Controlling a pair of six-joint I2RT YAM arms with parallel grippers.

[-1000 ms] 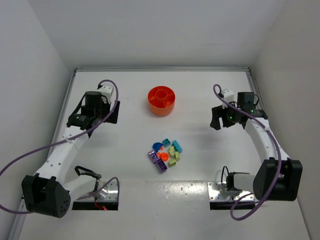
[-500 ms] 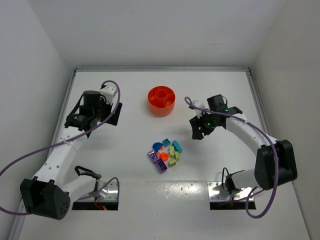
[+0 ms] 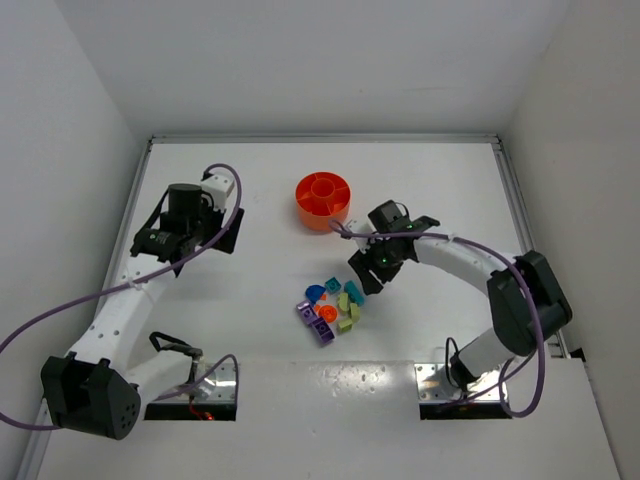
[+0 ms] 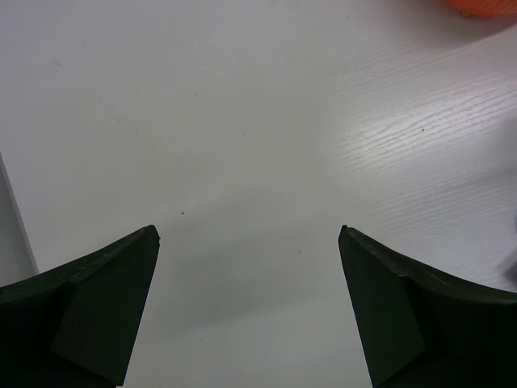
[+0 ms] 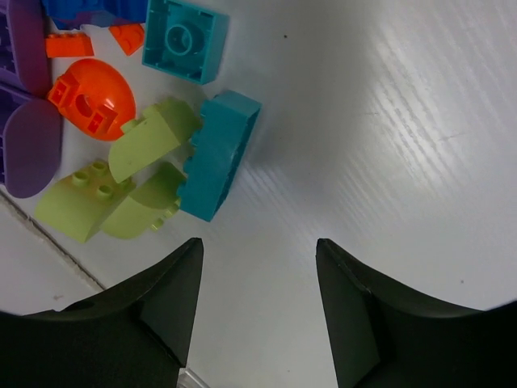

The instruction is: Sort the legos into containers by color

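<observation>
White walls close round a pale worktop (image 3: pixel 250 190) with a faint wood grain. The legos (image 3: pixel 332 305), tiny plastic bricks and rounded pieces in purple, teal, blue, orange and yellow-green, lie in one loose heap at its middle, towards the near side. Beyond them, towards the far side, stands the round orange plastic tray (image 3: pixel 322 218) with a central cup ringed by wedge compartments. From above, no piece shows in it, so sorting looks barely begun.

The step in hand appears to be the approach for a pick. The right arm's fingers (image 5: pixel 166 307) hang at the heap's far right edge, partly open, and hold and touch nothing. Only bare worktop shows between them.

In the right wrist view the closest piece is a teal rectangular brick (image 5: pixel 220 153), tipped on its side and touching two yellow-green rounded pieces (image 5: pixel 149 141). A teal square brick (image 5: pixel 184 39) lies just past it, with an orange rounded piece (image 5: pixel 90 97) and a purple piece (image 5: pixel 28 145) further into the heap.

The next move probably calls for sliding over the tipped teal brick, coming down astride it and closing without dragging its yellow-green neighbours.

The left arm's fingers (image 4: pixel 97 291) are spread wide and empty over bare worktop on the left, well apart from the heap.
</observation>
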